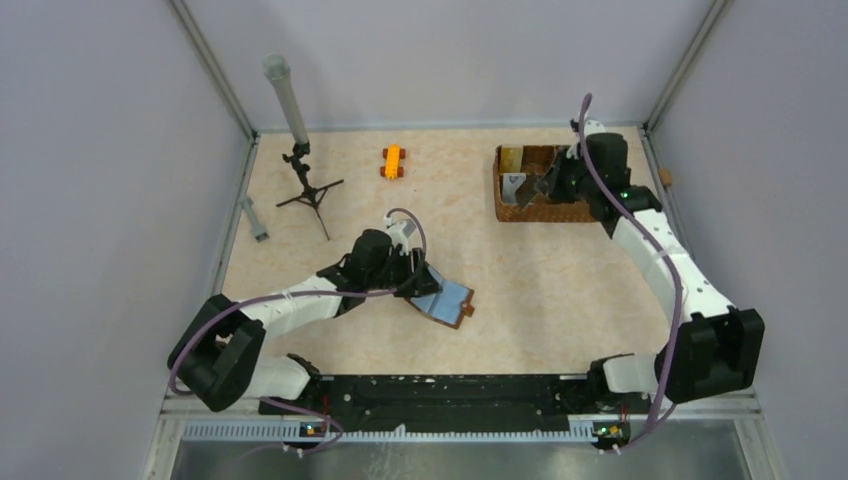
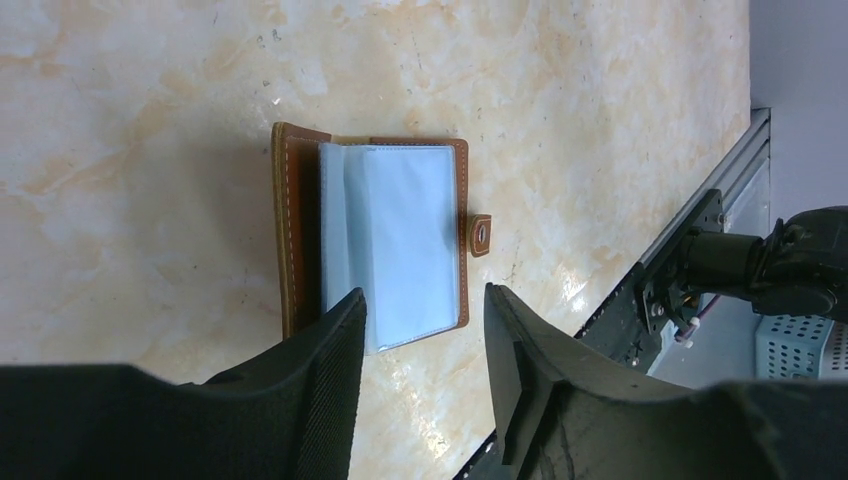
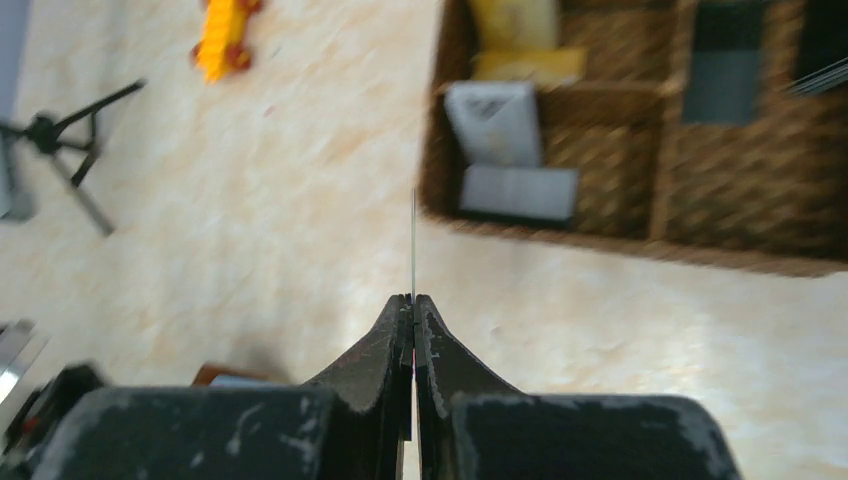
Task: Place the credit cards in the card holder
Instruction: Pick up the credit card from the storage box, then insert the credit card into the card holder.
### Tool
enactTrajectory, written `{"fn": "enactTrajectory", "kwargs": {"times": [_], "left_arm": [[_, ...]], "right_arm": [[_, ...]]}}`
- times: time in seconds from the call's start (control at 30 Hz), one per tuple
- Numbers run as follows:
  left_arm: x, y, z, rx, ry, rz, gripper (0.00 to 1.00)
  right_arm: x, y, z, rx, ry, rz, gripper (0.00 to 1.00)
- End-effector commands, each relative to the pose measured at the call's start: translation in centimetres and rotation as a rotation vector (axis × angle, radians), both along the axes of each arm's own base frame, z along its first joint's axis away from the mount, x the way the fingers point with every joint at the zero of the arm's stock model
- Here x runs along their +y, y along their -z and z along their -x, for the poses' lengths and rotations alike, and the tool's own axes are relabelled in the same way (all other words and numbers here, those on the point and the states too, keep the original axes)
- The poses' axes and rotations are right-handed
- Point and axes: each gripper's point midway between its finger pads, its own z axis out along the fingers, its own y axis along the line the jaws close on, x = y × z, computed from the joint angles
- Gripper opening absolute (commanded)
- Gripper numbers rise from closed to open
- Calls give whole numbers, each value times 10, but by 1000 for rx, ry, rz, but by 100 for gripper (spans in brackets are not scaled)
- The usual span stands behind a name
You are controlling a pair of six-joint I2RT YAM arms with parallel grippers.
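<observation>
Beige marbled tabletop runs under both my arms. At far left stands a small black tripod (image 1: 308,192), then an orange toy (image 1: 392,161). My left gripper (image 2: 425,325) hangs with jaws spread just above the near end of the card holder (image 2: 395,240), which lies open on the table, blue pockets up. My right gripper (image 3: 413,300), up by the woven basket (image 1: 540,213), pinches one card (image 3: 413,245) seen edge-on. More credit cards (image 3: 505,125), yellow, grey and black, lie in its compartments.
</observation>
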Motion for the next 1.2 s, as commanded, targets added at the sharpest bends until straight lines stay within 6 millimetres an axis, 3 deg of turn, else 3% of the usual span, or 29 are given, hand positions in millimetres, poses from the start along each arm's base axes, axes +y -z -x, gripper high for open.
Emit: {"fn": "enactTrajectory", "kwargs": {"times": [0.0,0.17,0.23,0.37,0.53,0.97,1.17], "left_arm": [[-2,-25,-9,-95,13,6,52],[5,-16,-10,-92,9,-49,53],[6,-16,-9,-94,8,-52,53],[9,-17,-9,-104,-1,-63,53],[13,-15,-9,-104,-12,-77,53],[26,-25,-19,-163,-74,-135,57],[44,-9,-26,-154,-129,-246,64]], "right_arm": [[75,14,43,93,-205,-264,0],[141,64,95,271,-369,-423,0],[157,87,111,345,-402,-455,0],[183,105,131,405,-459,-534,0],[190,125,141,461,-446,-541,0],[181,166,150,516,-367,-518,0],[179,177,155,530,-352,-520,0]]}}
